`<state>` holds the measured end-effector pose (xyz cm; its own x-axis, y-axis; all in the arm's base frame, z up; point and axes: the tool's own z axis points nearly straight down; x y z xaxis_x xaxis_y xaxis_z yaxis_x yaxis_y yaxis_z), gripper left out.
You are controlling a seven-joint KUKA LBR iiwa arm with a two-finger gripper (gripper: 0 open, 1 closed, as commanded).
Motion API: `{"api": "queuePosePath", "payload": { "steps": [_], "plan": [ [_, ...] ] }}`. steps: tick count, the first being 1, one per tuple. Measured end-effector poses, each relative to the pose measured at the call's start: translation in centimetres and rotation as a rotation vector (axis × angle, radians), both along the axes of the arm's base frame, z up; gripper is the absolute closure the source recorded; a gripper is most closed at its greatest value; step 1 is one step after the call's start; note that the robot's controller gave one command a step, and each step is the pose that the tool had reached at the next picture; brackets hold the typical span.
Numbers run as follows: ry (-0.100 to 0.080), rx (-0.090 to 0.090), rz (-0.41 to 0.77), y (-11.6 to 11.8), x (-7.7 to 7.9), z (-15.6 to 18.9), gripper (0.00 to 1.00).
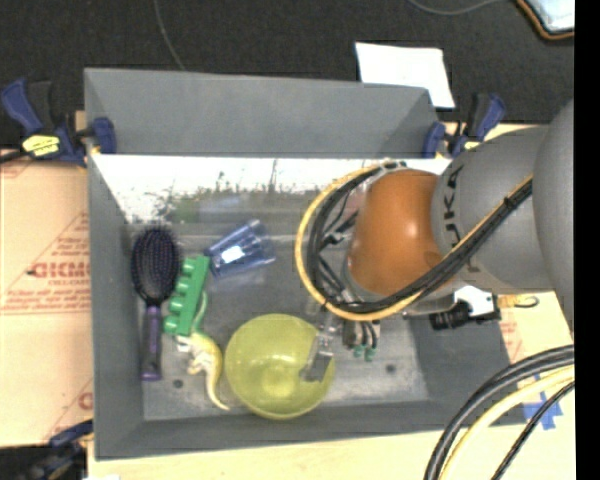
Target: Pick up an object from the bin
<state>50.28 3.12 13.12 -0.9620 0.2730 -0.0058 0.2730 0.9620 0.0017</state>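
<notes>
Yellow-green bowl (263,373) front centre; gripper (337,355) at its right rim, grip state unclear.

A toy lizard is lying just left of the bowl (265,373), a block (189,293) and hairbrush (155,268) farther left and behind, a bottle (242,250) behind it, the pincer (320,363) hanging at its right rim.

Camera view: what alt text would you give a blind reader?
A robot arm's gripper is at the right rim of a yellow-green bowl in a grey metal bin. To the left lie a purple hairbrush, a green toy block and a blue plastic container.
</notes>
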Motion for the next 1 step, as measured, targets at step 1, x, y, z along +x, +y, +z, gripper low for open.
{"api": "queuePosePath", "payload": {
  "steps": [1],
  "plan": [
    [0.000, 0.000, 0.000, 0.00, 0.00, 0.00, 0.00]
  ]
}}
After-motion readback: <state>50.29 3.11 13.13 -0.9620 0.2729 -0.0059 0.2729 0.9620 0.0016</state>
